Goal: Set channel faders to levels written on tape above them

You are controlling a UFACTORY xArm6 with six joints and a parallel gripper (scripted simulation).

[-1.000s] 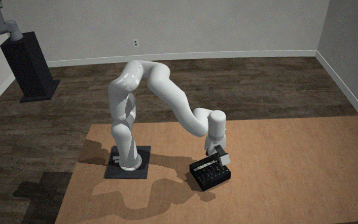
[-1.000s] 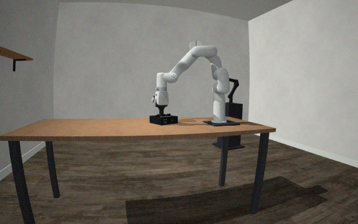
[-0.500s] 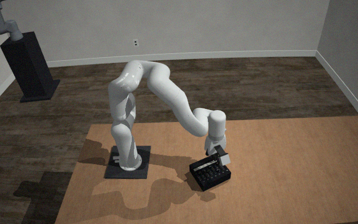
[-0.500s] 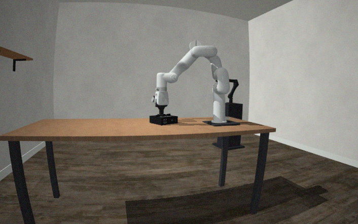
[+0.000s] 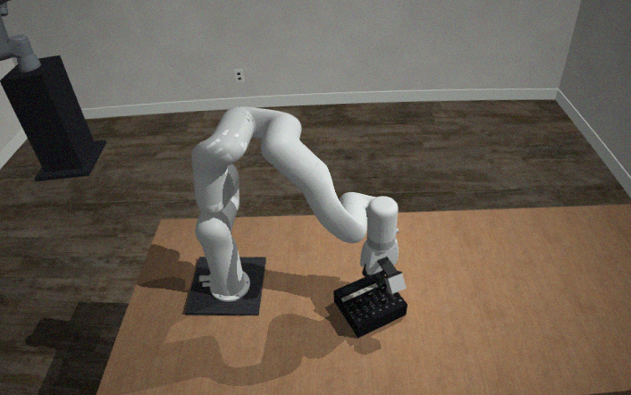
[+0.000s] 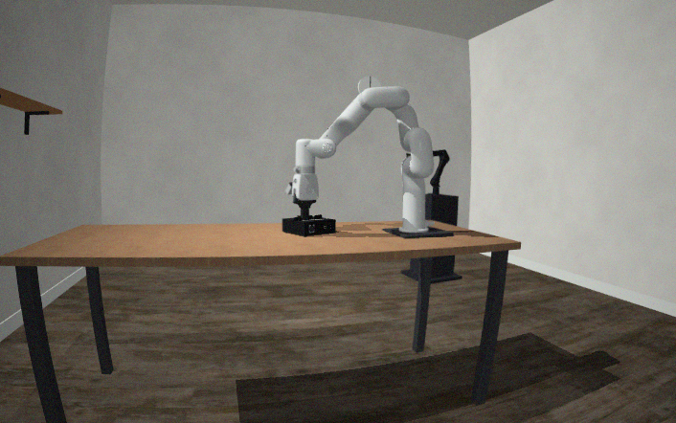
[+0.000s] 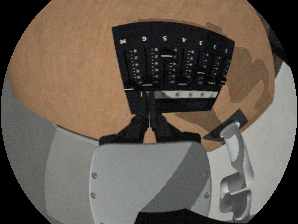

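The black lighting desk [image 5: 370, 305] stands flat on the wooden table, in front of the arm's base. In the wrist view the desk [image 7: 176, 63] shows several fader slots side by side, with a pale tape strip [image 7: 188, 96] along its near edge. The writing on the tape is too small to read. My gripper [image 7: 148, 99] is shut, with nothing between its fingers. Its tips point down at the near end of a slot towards the desk's left side, and I cannot tell if they touch a cap. The gripper also shows above the desk in the top view [image 5: 381, 284] and the exterior view [image 6: 303, 210].
The arm's base sits on a dark plate [image 5: 225, 286] to the left of the desk. A black pedestal [image 5: 48, 116] stands on the floor far behind. The table edge [image 6: 259, 258] lies well away from the desk.
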